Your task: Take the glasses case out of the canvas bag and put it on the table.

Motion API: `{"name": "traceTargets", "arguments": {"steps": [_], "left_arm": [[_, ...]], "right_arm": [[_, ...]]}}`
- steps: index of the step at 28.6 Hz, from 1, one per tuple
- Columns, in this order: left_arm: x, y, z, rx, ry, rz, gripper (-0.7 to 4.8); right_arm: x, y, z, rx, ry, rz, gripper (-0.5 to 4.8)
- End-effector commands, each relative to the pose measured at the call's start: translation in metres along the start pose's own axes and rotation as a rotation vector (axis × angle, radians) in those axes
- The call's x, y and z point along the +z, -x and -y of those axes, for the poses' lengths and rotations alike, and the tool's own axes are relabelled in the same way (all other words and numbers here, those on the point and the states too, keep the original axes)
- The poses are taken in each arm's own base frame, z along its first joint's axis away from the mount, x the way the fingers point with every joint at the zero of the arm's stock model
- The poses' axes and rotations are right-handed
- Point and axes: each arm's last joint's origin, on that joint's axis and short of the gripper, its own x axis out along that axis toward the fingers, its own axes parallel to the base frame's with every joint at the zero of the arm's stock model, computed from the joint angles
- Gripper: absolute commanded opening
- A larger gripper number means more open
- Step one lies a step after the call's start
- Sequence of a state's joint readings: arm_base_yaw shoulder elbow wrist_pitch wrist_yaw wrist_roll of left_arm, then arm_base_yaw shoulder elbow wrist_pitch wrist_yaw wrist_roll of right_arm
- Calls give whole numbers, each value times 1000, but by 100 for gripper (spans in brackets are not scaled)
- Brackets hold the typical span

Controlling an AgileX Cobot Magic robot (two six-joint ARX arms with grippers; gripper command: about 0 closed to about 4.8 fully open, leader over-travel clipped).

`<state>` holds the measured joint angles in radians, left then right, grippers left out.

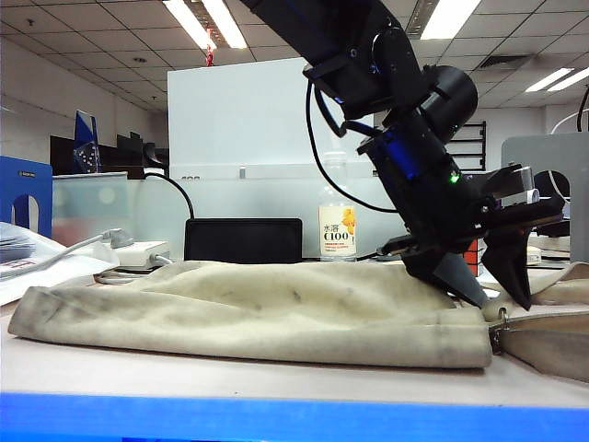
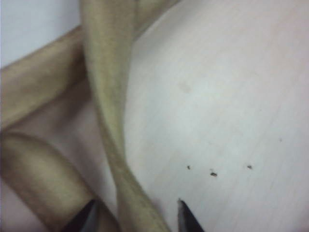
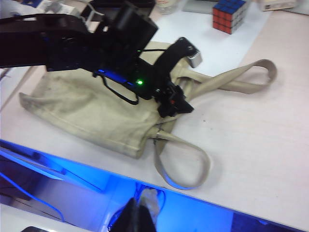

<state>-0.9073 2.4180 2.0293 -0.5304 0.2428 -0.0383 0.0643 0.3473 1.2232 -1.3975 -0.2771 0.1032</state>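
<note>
While the canvas bag [image 1: 258, 308] lies flat and slack on the bench [image 1: 276, 378], its mouth toward the right of the exterior view, nothing of its contents shows; the glasses case cannot be seen in any view, so whether it sits inside cannot be told. At the bag's mouth, the left end effector [image 1: 497, 281] points down with its two dark fingers spread apart and released, and the left wrist view shows the fingertips [image 2: 186, 215] standing either side of a flat strap handle [image 2: 108, 96] without closing on it. In the right wrist view, two handle loops trail from the bag's mouth across the pale benchtop. The right end effector [image 3: 141, 212] hangs above the blue front edge [image 3: 72, 169], well apart from the bag, clenched and carrying nothing. Beyond the bag stand a Rubik's cube [image 3: 231, 14] and a clear bottle [image 1: 337, 221].
</note>
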Motion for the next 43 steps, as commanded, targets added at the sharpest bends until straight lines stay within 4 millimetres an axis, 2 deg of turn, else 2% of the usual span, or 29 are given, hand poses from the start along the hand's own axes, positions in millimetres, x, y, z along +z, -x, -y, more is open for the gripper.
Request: {"name": "traceTargets", "arguments": {"steps": [1,2,4,6,9,12,14,17,19,21,25,29,32,36,37,38,39,40,41,43], "left_arm": [[6,-1,3,-102,24,54,9],[11,4,5,-144,28,75,-11],[29,20,10,-206,21,134,-5],[50,46,14,-208,-3,213,-6],[86,103,22,-200,-89,389,-6],[110,160,26,-188,-139,539,-5],[118,193,26,-172,-139,597,-5],[116,226,17,-149,-68,584,-5],[107,238,10,-165,-9,497,-6],[95,242,7,-198,32,383,-6],[67,239,13,-228,29,116,-6],[52,233,42,-289,-45,-44,-6],[50,235,65,-318,-87,-55,-6],[52,241,97,-357,-121,-23,-5],[51,244,105,-367,-142,-18,-6],[50,247,109,-373,-157,-13,-5],[50,248,114,-379,-167,-11,-6],[49,251,118,-385,-177,-9,-6],[49,253,119,-387,-181,-6,-6],[49,256,120,-386,-182,-1,-6]], "right_arm": [[-1,3,-1,16,6,25,-2],[-1,3,-1,16,7,27,-2],[-2,4,-1,16,14,29,-2],[-2,3,-1,16,43,27,-2],[-1,0,0,11,96,17,-2],[0,-8,2,9,110,-15,-2],[1,-15,4,12,103,-43,-2],[3,-22,6,12,103,-41,-1],[6,-25,6,12,111,-14,-1],[11,-27,6,14,120,16,-2],[25,-34,7,17,136,69,-2],[38,-48,9,21,137,52,-1],[50,-66,12,33,143,2,-1],[71,-100,19,33,131,-45,0],[77,-110,20,34,130,-54,14],[80,-116,22,34,137,-64,65],[81,-121,23,34,154,-76,170],[81,-126,23,33,175,-106,375],[80,-129,24,19,188,-133,479],[75,-133,23,-29,236,-208,479]]}}
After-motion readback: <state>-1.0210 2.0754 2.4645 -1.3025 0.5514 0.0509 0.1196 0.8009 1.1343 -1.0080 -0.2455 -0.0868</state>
